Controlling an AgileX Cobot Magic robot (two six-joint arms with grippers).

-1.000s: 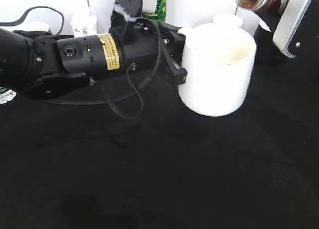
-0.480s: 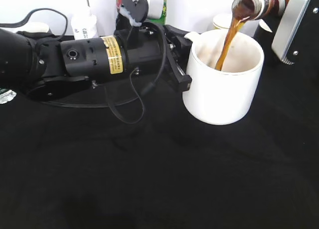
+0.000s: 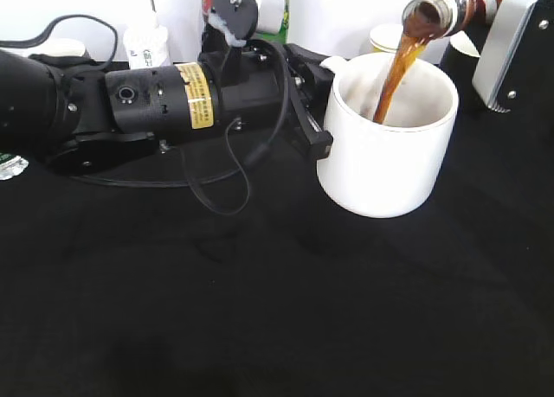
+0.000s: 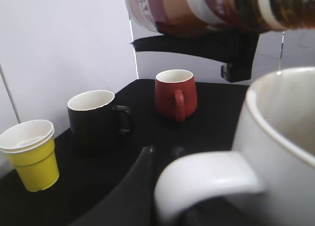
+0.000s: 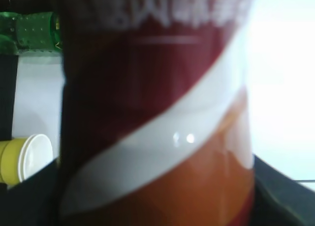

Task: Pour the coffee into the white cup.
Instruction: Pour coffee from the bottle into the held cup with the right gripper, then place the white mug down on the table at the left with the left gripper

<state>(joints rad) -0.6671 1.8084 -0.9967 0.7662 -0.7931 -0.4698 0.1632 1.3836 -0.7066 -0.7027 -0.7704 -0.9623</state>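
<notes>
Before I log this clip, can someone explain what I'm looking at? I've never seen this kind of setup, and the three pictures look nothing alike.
It is a robot with two arms working over a table covered in black cloth. The wide picture comes from a camera standing in front; the other two come from cameras on each arm's wrist.

In the wide view, the left arm's fingers are at the handle side of a white cup. The right arm holds a coffee bottle tipped over the cup, and a brown stream of coffee runs into it.

The left wrist view looks past the cup's handle at a red mug, a black mug and a yellow paper cup. The right wrist view is almost filled by the bottle's label, so that arm's fingers show only as dark blurs at the bottom.
</notes>
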